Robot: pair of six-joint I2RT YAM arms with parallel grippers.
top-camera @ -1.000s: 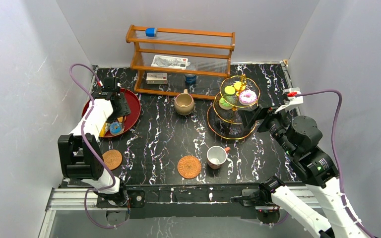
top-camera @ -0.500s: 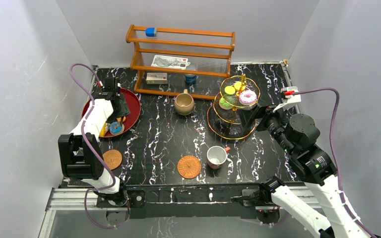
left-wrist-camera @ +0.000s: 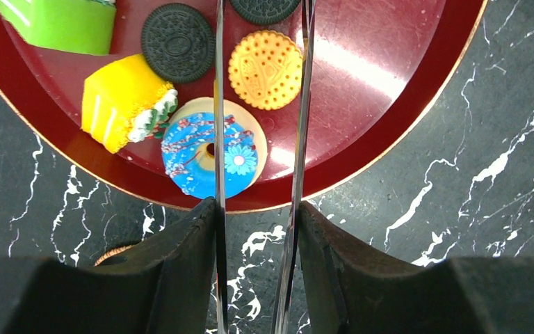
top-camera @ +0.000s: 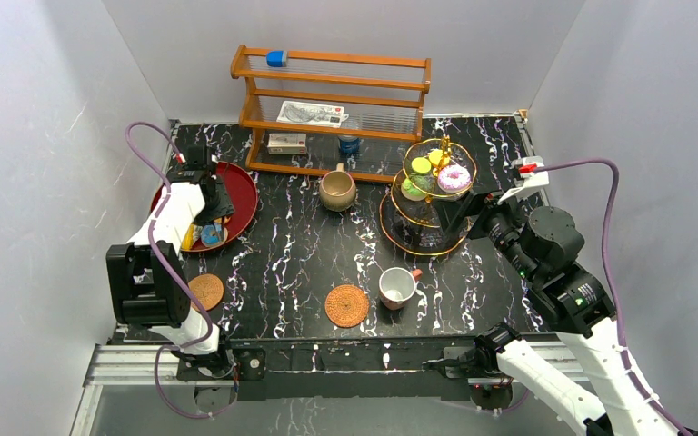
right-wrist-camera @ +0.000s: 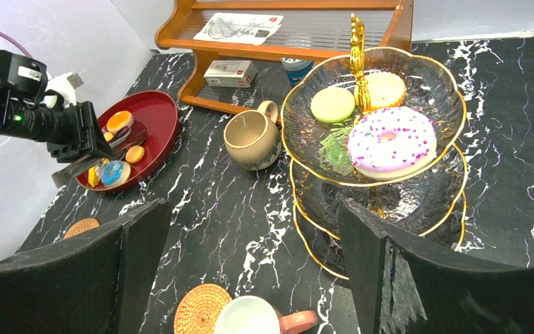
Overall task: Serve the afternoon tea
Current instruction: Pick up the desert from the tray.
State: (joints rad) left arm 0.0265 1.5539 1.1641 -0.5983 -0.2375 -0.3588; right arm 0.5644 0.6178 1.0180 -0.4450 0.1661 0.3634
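My left gripper hangs over the red tray at the far left of the table. Its jaws stand at a narrow gap, with the thin fingers on either side of a yellow biscuit and the blue donut lying partly under the left one. From here I can't tell whether the fingers touch the biscuit. A yellow cake, a green cake and two dark cookies share the tray.

My right gripper is just beside the stand, jaws wide and holding nothing. The stand's top tier carries a pink donut, a green macaron and a yellow cookie.

The mug sits between tray and stand, in front of the rack. The cup sits just beside one coaster near the front edge. The other coaster lies by the left arm's base.
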